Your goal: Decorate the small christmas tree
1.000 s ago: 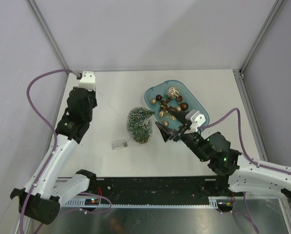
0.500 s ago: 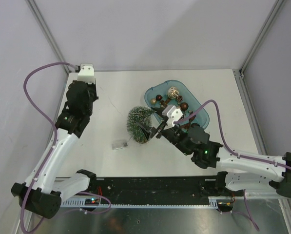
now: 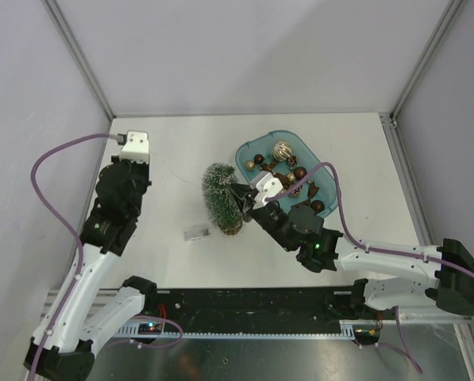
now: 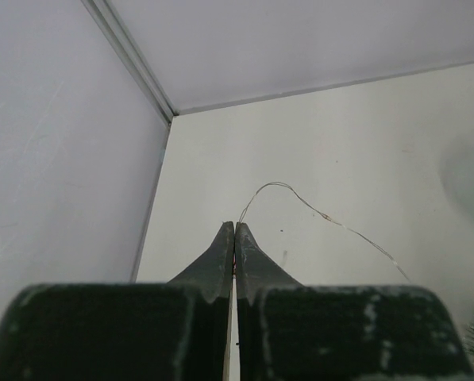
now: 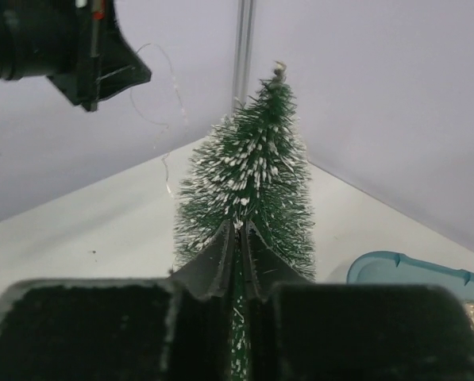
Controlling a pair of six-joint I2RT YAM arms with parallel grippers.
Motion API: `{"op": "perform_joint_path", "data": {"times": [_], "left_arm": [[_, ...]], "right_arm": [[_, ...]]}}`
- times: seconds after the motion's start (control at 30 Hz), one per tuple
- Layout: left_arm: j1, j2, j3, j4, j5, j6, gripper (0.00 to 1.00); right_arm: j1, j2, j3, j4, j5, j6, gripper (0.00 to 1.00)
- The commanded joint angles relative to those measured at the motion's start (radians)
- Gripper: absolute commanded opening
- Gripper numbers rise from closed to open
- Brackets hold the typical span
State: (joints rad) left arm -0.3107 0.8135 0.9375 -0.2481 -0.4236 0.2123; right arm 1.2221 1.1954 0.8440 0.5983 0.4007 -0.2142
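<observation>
The small christmas tree [image 3: 221, 194], dark green with white-frosted tips, stands on the table left of the teal tray [image 3: 296, 136]. My right gripper [image 3: 241, 198] is shut on its side, and bristles show between the jaws in the right wrist view, where the gripper [image 5: 238, 226] sits about midway up the tree [image 5: 256, 159]. At the table's left, my left gripper [image 3: 129, 163] is shut on the end of a thin wire [image 4: 316, 210], which runs from the gripper [image 4: 234, 227] across the table towards the tree. The same wire [image 5: 171, 95] hangs by the tree.
The teal tray holds several brown and gold ornaments [image 3: 283, 151], just behind my right arm. A small grey box [image 3: 195, 233] lies on the table left of the tree's base. Walls close in the table at the back and the left.
My right gripper swung left from beside the tray onto the tree and shut on it. The tree now stands more upright. My left gripper drew slightly back, the wire still in it.
</observation>
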Motion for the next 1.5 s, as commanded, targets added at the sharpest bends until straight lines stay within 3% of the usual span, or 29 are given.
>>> {"op": "perform_joint_path", "data": {"times": [0.0,0.4,0.6,0.73,0.9,1.13,1.3,1.47], "left_arm": [[0.007,-0.098,-0.045,0.036,-0.003,0.100,0.00],[0.008,-0.262,-0.134,0.050,-0.104,0.236,0.00],[0.011,-0.235,-0.113,0.094,-0.120,0.210,0.00],[0.013,-0.163,-0.097,0.114,-0.085,0.154,0.01],[0.013,-0.006,-0.030,0.123,0.100,0.040,0.02],[-0.002,0.304,0.205,0.130,0.245,-0.102,0.01],[-0.077,0.448,0.371,0.119,0.439,-0.182,0.05],[-0.156,0.543,0.478,0.050,0.799,-0.274,0.17]], "right_arm": [[0.001,-0.014,0.046,0.082,0.044,0.001,0.02],[-0.019,-0.221,-0.076,-0.056,-0.009,0.016,0.00],[-0.026,-0.375,-0.181,-0.183,-0.094,0.078,0.00],[0.051,-0.430,-0.238,-0.226,-0.097,0.088,0.00],[0.212,-0.390,-0.247,-0.195,-0.032,0.047,0.00],[0.299,-0.334,-0.247,-0.122,-0.031,0.038,0.00],[0.287,-0.323,-0.248,-0.103,-0.030,0.049,0.00],[0.148,-0.339,-0.247,-0.064,-0.132,0.094,0.00]]}}
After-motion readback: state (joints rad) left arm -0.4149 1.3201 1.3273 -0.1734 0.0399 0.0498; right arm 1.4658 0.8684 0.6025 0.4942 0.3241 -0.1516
